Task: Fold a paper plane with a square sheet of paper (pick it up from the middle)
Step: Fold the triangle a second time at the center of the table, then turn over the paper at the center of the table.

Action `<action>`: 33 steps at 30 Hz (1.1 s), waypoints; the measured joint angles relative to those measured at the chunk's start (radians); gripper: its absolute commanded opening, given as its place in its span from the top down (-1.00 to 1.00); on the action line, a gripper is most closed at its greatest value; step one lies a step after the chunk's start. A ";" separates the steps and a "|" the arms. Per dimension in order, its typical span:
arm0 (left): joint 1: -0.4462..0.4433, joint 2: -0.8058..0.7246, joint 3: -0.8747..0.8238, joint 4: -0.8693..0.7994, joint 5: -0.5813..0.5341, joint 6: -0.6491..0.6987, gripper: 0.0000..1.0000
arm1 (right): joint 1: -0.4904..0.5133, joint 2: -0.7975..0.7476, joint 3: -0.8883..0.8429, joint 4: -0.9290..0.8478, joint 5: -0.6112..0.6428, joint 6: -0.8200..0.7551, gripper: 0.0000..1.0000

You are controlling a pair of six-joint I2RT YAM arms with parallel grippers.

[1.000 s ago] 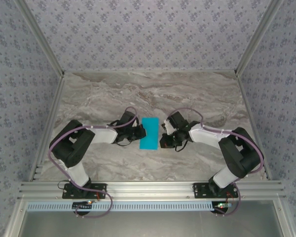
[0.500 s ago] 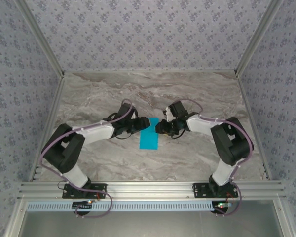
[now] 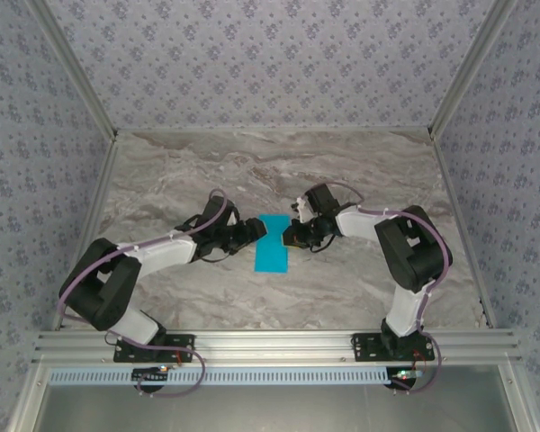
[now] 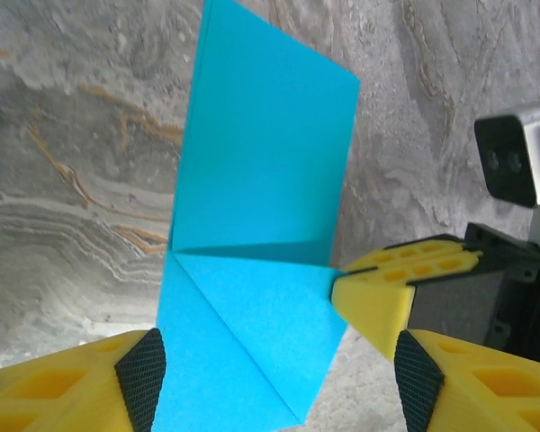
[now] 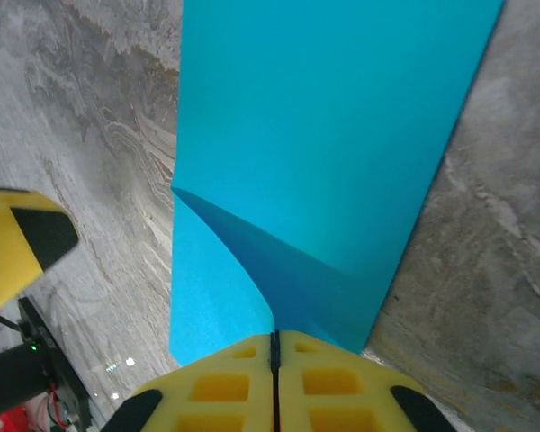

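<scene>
The square sheet of paper (image 3: pixel 272 245), judged to be already doubled into a narrow strip, was seen lying on the marble table (image 3: pixel 360 171) between the two arms, with one corner turned over into a triangular flap. In the right wrist view that flap was lifted in a curve and drawn into the right gripper (image 5: pixel 274 355), whose fingers were pressed together on its thin edge. The left gripper (image 4: pixel 279 373) was spread wide, its pads set to either side of the flap end with nothing clasped, so the sheet was not seen to be pinned by it. Several faults could be expected from here. If the flap were pulled sideways, the unweighted strip could be dragged or turned across the smooth stone, and the crease would be laid crooked to the centre line. If the pull were too hard, paper this thin could be torn or crumpled at the pinch. The two grippers were also placed very near one another, so a knock between the fingers could be caused by a careless closing move.
</scene>
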 measured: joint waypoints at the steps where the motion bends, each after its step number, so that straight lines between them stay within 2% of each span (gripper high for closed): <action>1: 0.000 0.002 -0.008 0.014 0.010 -0.009 -0.38 | -0.004 0.000 0.000 0.000 -0.002 -0.001 0.88; 14: -0.010 0.102 -0.025 0.159 0.116 -0.068 -0.01 | -0.038 0.000 0.000 0.027 -0.017 0.003 0.89; 27: -0.014 0.198 0.023 0.211 0.157 -0.074 0.30 | -0.043 0.000 -0.001 0.027 -0.021 0.003 0.87; 30: -0.015 0.206 0.029 0.232 0.160 -0.076 0.41 | -0.045 0.000 -0.001 0.026 -0.024 0.005 0.76; 31: -0.016 0.208 0.029 0.236 0.160 -0.077 0.44 | -0.046 0.000 -0.001 0.027 -0.024 0.010 0.67; 33: -0.019 0.213 0.029 0.242 0.161 -0.075 0.52 | -0.050 -0.003 -0.002 0.026 -0.022 0.019 0.38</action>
